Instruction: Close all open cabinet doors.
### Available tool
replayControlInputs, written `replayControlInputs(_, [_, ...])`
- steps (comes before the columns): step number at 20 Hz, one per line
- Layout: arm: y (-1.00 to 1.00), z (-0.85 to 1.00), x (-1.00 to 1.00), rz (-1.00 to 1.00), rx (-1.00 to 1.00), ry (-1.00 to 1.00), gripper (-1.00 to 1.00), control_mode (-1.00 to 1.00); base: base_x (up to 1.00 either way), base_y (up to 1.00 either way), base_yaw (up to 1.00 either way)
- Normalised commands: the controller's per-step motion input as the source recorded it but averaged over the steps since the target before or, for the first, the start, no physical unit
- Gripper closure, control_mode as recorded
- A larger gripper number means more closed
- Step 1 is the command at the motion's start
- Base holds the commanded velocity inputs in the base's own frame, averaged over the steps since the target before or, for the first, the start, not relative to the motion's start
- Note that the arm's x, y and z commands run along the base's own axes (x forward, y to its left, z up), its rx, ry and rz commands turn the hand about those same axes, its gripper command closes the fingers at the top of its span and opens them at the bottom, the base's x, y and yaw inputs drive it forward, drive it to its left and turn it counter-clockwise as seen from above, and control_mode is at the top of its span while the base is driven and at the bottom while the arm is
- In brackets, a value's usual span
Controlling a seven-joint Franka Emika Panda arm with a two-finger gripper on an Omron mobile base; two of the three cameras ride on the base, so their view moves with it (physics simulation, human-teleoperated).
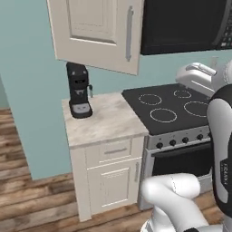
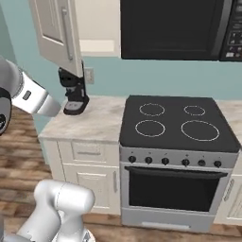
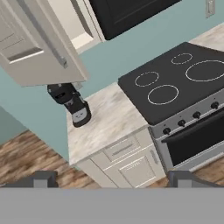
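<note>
The cabinet door (image 2: pixel 56 35) hangs swung open above the coffee machine (image 1: pixel 79 90); end effector (image 3: pixel 112 179) spread, "FRANKA" legible on the arm.

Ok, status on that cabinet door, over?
Gripper open, empty, well back from the cabinet door. Door swung wide open above the counter. Coffee machine stands under it, below the door's swing.

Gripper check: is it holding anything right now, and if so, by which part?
Nothing is held. The gripper is open, well back from the open cabinet door and its handle.

cabinet door (image 2: pixel 59 35) ajar, coffee machine (image 2: pixel 74 92) beneath
</note>
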Motion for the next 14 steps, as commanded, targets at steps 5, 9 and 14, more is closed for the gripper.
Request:
replayControlInputs(5, [0.0,0.0,0.0,0.0,0.0,0.0,-1.0,1.0,0.56,0.33,-0.35])
replayControlInputs(9, [0.0,0.0,0.0,0.0,0.0,0.0,-1.0,1.0,0.52,0.55,-0.27])
replayControlInputs(14, [0.0,0.0,0.0,0.0,0.0,0.0,-1.0,1.0,0.3,0.26,-0.11])
